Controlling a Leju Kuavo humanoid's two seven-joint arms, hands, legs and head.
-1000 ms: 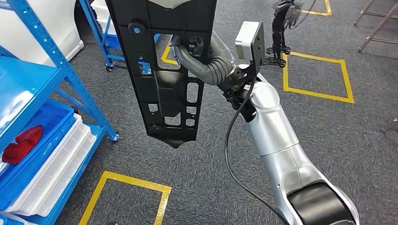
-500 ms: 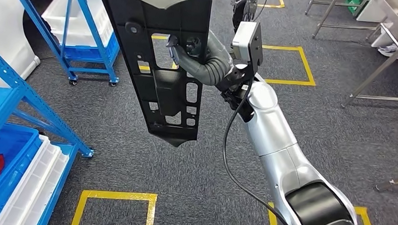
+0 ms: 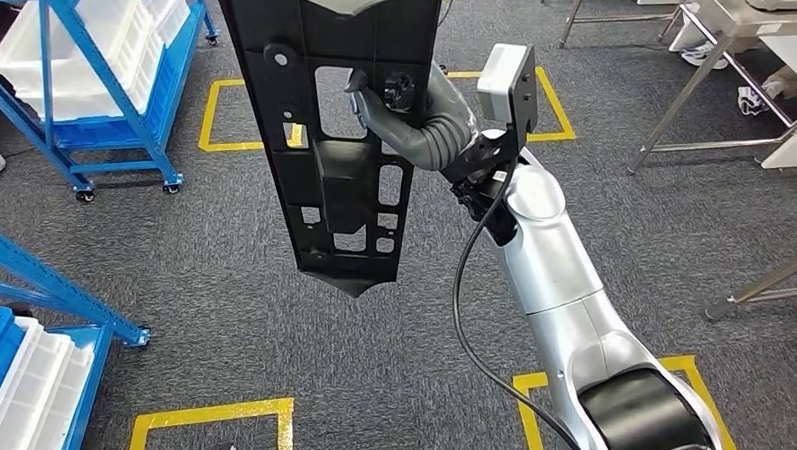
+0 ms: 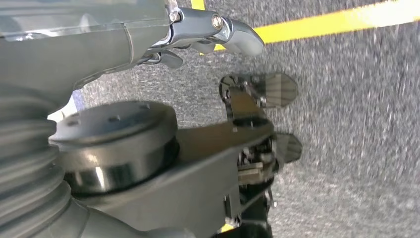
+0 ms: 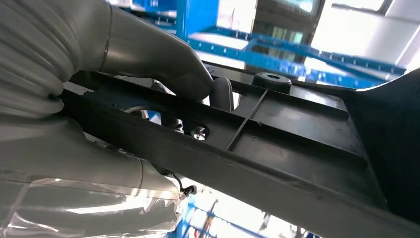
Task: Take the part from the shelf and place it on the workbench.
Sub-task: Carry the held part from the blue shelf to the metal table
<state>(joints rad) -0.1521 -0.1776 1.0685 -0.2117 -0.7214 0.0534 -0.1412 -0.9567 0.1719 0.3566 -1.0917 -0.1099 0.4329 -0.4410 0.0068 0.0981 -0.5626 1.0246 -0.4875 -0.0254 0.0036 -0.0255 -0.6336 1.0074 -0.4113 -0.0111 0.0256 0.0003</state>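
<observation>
The silver right arm (image 3: 558, 261) has smooth rounded shells, a black band near the shoulder, a grey ribbed cover at the wrist, a white boxy camera (image 3: 507, 77) and a looping black cable (image 3: 463, 317).

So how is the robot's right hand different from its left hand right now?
The right hand is raised and grips the black plastic panel, its fingers hooked through an opening; the left hand holds nothing. The right hand sits up in front of the robot, while the left hand hangs down over the grey carpet and a yellow floor line. Both have grey ribbed wrist covers.
</observation>
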